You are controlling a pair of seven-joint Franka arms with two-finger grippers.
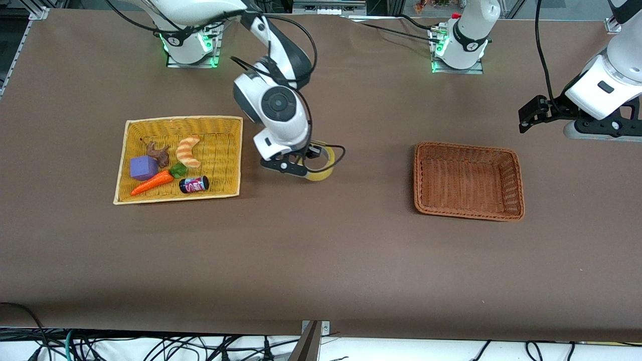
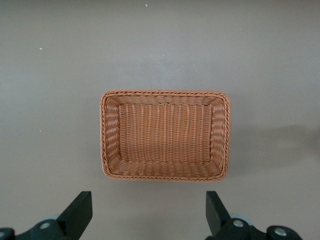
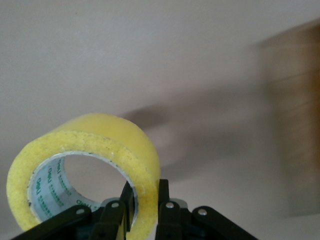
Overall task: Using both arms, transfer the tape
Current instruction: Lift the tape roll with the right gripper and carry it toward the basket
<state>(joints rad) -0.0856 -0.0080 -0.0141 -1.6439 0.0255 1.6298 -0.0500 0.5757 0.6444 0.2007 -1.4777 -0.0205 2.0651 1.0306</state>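
The tape (image 1: pixel 323 165) is a yellowish ring-shaped roll with a grey core. It is between the two baskets, close to the yellow one. My right gripper (image 1: pixel 301 168) is shut on its wall. In the right wrist view the tape (image 3: pixel 105 150) has one finger inside the core and one finger outside, and the gripper (image 3: pixel 145 197) pinches the wall between them. The tape hangs clear of the table. My left gripper (image 1: pixel 529 118) is open and empty, up in the air at the left arm's end of the table; in the left wrist view (image 2: pixel 149 210) it is over bare table beside the brown basket.
A brown wicker basket (image 1: pixel 469 180) stands empty toward the left arm's end; it also shows in the left wrist view (image 2: pixel 165 135). A yellow wicker tray (image 1: pixel 225 150) toward the right arm's end holds a croissant toy (image 1: pixel 189 150), a carrot (image 1: pixel 152 183), a purple cube (image 1: pixel 144 167) and a small can (image 1: pixel 194 184).
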